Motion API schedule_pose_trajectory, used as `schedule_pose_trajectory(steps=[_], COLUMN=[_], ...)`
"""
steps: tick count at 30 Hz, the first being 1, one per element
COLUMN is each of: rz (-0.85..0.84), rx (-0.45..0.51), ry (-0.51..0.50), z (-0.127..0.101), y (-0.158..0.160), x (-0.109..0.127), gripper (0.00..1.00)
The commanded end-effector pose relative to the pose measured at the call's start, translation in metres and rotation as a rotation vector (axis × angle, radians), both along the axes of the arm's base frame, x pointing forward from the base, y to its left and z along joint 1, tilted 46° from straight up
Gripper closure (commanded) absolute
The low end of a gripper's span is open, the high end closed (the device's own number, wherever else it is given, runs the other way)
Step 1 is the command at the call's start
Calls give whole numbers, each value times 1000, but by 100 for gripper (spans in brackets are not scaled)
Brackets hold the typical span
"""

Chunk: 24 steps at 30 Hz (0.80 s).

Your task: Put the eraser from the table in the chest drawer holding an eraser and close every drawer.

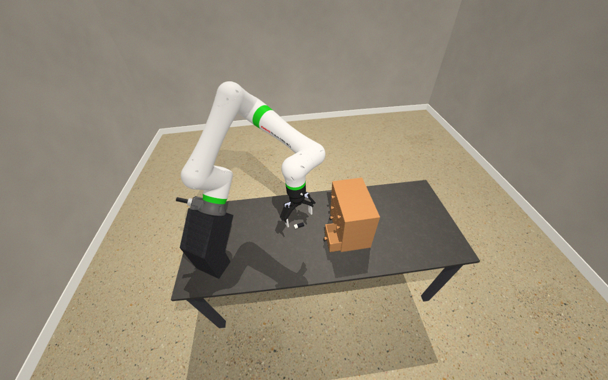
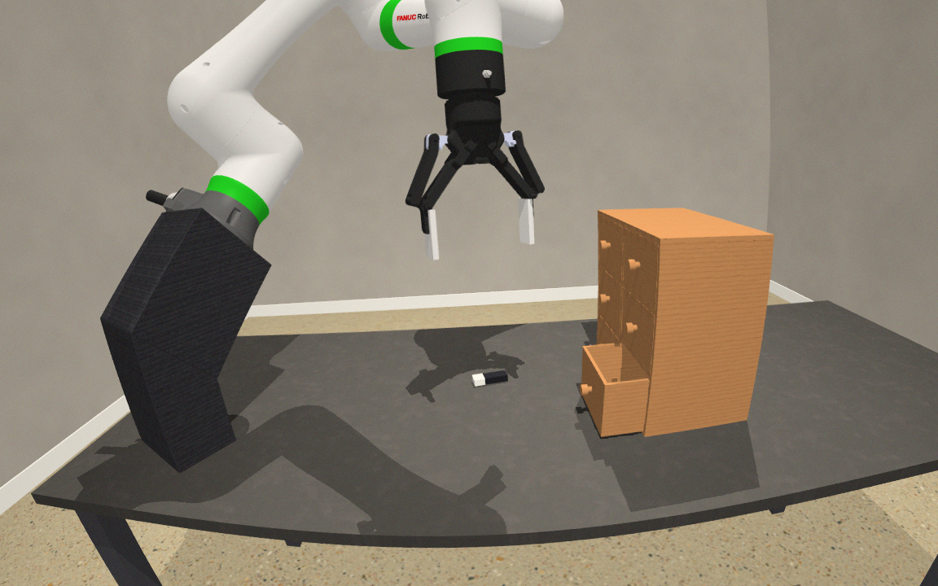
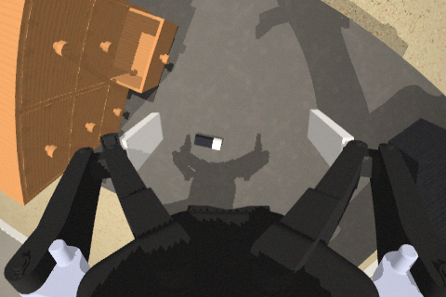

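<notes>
The eraser (image 1: 299, 226) (image 2: 490, 378) (image 3: 207, 141), black with a white end, lies flat on the table. My gripper (image 1: 299, 217) (image 2: 481, 244) (image 3: 233, 124) is open and empty, pointing down well above it. In the wrist view the eraser shows between the two pads, nearer the left one. The orange chest (image 1: 362, 200) (image 2: 705, 327) (image 3: 46, 70) stands upright. Its bottom drawer (image 1: 335, 247) (image 2: 624, 408) (image 3: 153, 76) in the column nearer the exterior camera is part-way out and looks level. No eraser shows in its visible part; its rear is hidden. The other drawers look pushed in.
The dark table (image 1: 415, 226) (image 2: 399, 466) carries the robot's black base (image 1: 205, 240) (image 2: 181, 327) at the left. Round knobs stick out of the chest's front, towards the gripper's side. The chest rises to the right of the gripper in the exterior view.
</notes>
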<state>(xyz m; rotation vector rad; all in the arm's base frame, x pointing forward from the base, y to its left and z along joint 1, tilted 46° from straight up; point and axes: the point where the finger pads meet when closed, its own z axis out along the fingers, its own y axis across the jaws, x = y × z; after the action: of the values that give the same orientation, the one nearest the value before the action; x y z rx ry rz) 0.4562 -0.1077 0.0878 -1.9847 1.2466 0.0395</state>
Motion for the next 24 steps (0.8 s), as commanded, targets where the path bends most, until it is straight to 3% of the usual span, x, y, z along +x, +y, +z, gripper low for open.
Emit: schedule_pose_trajectory(steps=[1, 24], rz=[-76, -529], rx=[38, 270], ry=[67, 470], z=[-3, -21], y=[2, 14], x=[-4, -28], gripper=[0, 0])
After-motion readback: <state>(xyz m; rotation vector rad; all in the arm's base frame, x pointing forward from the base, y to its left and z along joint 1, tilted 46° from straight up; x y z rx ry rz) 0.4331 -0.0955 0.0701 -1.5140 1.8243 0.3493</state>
